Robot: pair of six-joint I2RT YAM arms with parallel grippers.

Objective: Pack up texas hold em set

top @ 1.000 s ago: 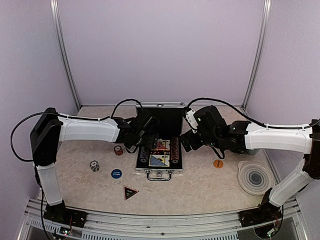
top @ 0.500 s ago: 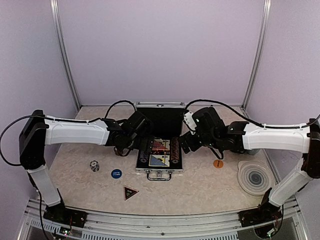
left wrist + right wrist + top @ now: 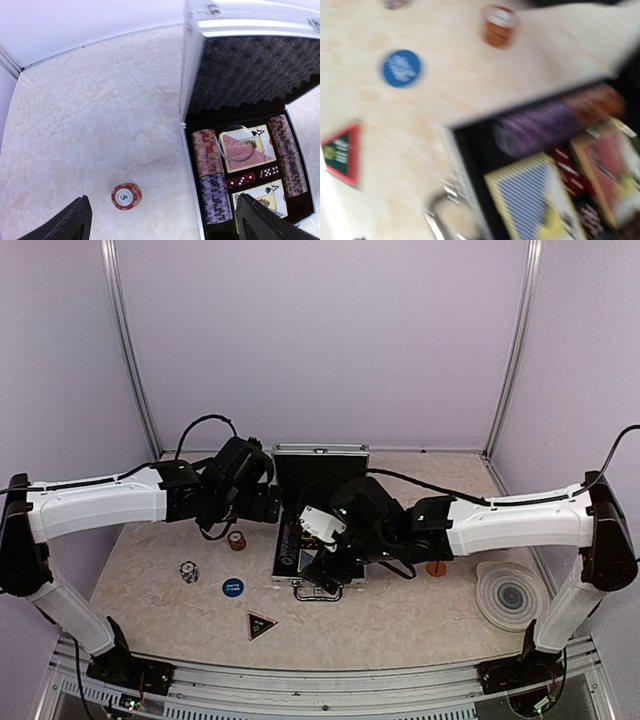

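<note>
Above the front edge of the open aluminium case [image 3: 320, 475] on the desk [image 3: 400, 610] hung the right pincer [image 3: 325, 568], spread and empty. The left pincer [image 3: 161, 197], spread too, hung left of the lid. Its wrist view showed red dice [image 3: 242, 179] inside, which the arm hid from above.

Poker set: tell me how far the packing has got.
Done: the open case holds chip rows, both card decks and dice. In hand: nothing; the left hand and right hand are open and empty. Left: a red chip stack, speckled chip stack, blue button, orange button and black triangle lie on the table; the case needs shutting.
</note>
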